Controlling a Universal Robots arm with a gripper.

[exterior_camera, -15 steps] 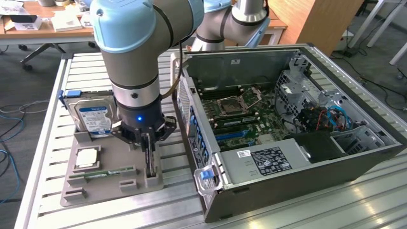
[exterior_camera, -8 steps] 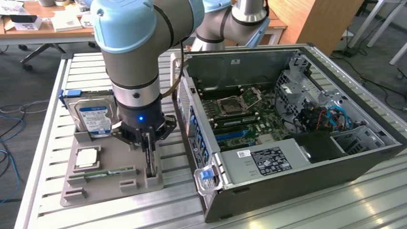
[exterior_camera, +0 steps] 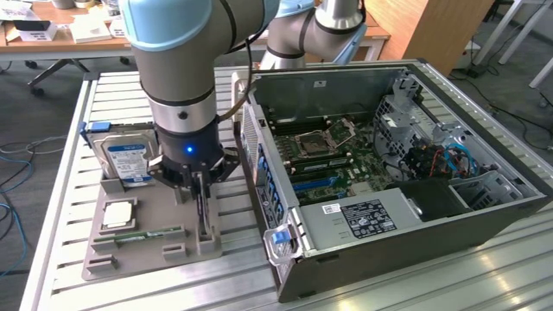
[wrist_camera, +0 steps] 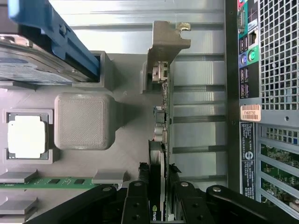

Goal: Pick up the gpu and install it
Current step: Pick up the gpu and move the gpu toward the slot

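The gpu [exterior_camera: 201, 217] is a thin dark card standing on edge in the slots of a grey holder tray [exterior_camera: 129, 262] at the exterior view's left. In the wrist view the gpu [wrist_camera: 162, 116] runs away from the camera, with its silver bracket [wrist_camera: 166, 42] at the far end. My gripper [exterior_camera: 201, 188] hangs straight down over the card. Its black fingers [wrist_camera: 139, 186] sit against both faces of the card, so the gripper [wrist_camera: 158, 176] is shut on it. The card's lower edge still rests in the holder.
On the same tray stand a blue-labelled hard drive [exterior_camera: 128, 159], a square CPU [exterior_camera: 118, 214] and a green memory stick [exterior_camera: 142, 236]. The open computer case [exterior_camera: 484, 214] with its motherboard [exterior_camera: 324, 152] lies close to the tray, at the exterior view's right. Everything rests on a slatted metal table [exterior_camera: 61, 194].
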